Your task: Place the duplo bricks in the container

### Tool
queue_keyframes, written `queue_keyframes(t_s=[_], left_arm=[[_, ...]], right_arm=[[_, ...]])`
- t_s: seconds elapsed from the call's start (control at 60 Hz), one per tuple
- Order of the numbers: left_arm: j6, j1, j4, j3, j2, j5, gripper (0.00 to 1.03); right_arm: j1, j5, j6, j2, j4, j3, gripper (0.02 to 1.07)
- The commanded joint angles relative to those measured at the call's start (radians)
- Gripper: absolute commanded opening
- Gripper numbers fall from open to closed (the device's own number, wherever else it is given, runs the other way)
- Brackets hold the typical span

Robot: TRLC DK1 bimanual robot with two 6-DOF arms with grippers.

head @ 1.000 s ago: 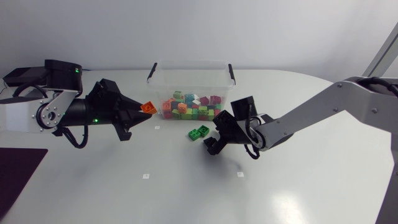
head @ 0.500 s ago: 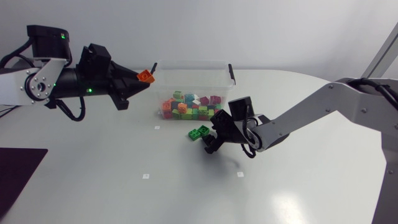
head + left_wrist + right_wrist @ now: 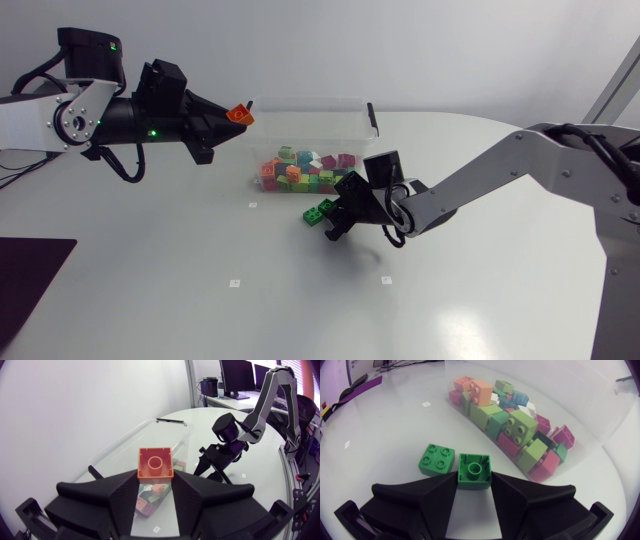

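Plastic is looking light, stiff, slippery; flat sides are suiting best. Left gripper [image 3: 155,481] is pinching an orange brick [image 3: 155,464] near the container [image 3: 125,442], right gripper [image 3: 474,483] a green brick [image 3: 474,470].

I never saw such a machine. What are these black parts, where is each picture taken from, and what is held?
These are two robot arms at a pale table, each ending in two black fingers. The wide picture looks down from above: left arm, right arm. The other two come from cameras on each arm's wrist. The left arm's fingers hold an orange brick near the edge of a clear container of coloured bricks. The right arm's fingers grip a green brick outside the container; a second green brick lies beside it.
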Motion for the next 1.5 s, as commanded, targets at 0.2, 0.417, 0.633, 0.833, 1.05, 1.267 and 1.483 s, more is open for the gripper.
queue_keyframes(t_s=[0.2,0.417,0.633,0.833,1.05,1.267,1.483], left_arm=[[-0.027,-0.014,-0.025,0.089,0.044,0.005,0.27],[-0.044,-0.025,-0.039,0.160,0.106,0.000,0.27],[-0.079,-0.051,-0.045,0.267,0.225,-0.003,0.27],[-0.079,-0.086,-0.095,0.404,0.355,-0.037,0.28],[-0.070,-0.115,-0.143,0.520,0.470,-0.133,0.77],[-0.055,-0.118,-0.174,0.499,0.435,-0.149,0.98],[-0.010,-0.118,-0.218,0.385,0.292,-0.170,0.98]], right_arm=[[0.013,-0.022,0.016,-0.009,-0.001,-0.013,0.30],[0.014,-0.021,0.011,-0.111,-0.026,-0.073,0.29],[0.013,-0.018,0.008,-0.249,-0.099,-0.117,0.29],[0.013,-0.016,0.024,-0.414,-0.182,-0.148,0.29],[0.009,-0.005,0.041,-0.577,-0.274,-0.146,0.29],[-0.015,0.004,0.051,-0.652,-0.351,-0.070,0.29],[-0.021,0.024,0.053,-0.643,-0.380,0.016,0.29]])
